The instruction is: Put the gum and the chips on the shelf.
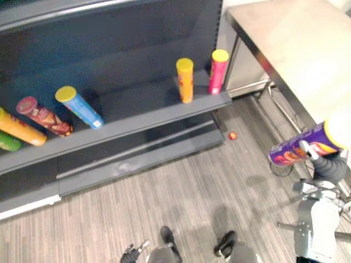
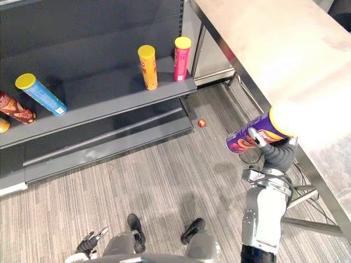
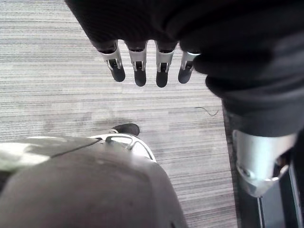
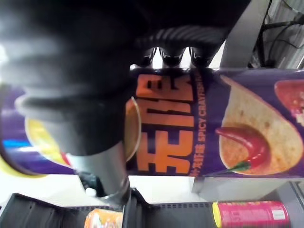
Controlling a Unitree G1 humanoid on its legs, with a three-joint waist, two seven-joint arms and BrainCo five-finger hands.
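Purple chips can (image 2: pixel 249 137) held upright in right hand (image 2: pixel 277 154), fingers and thumb wrapped round it, at right of frame, above floor beside steel table (image 1: pixel 296 44). Can seen well apart from shelf (image 1: pixel 137 123).
Left hand (image 2: pixel 90 244) seen at lower left of frame, fingers (image 3: pixel 140 71) straight, nothing held.
On shelf: yellow-orange can (image 1: pixel 185 80) and pink can (image 1: pixel 218 72) stood upright at right end; blue can (image 1: pixel 81 107), red can (image 1: pixel 44 116), orange can (image 1: pixel 19 129) stood upright at left.
Small red round object (image 1: pixel 232 135) seen on floor near shelf's right corner.
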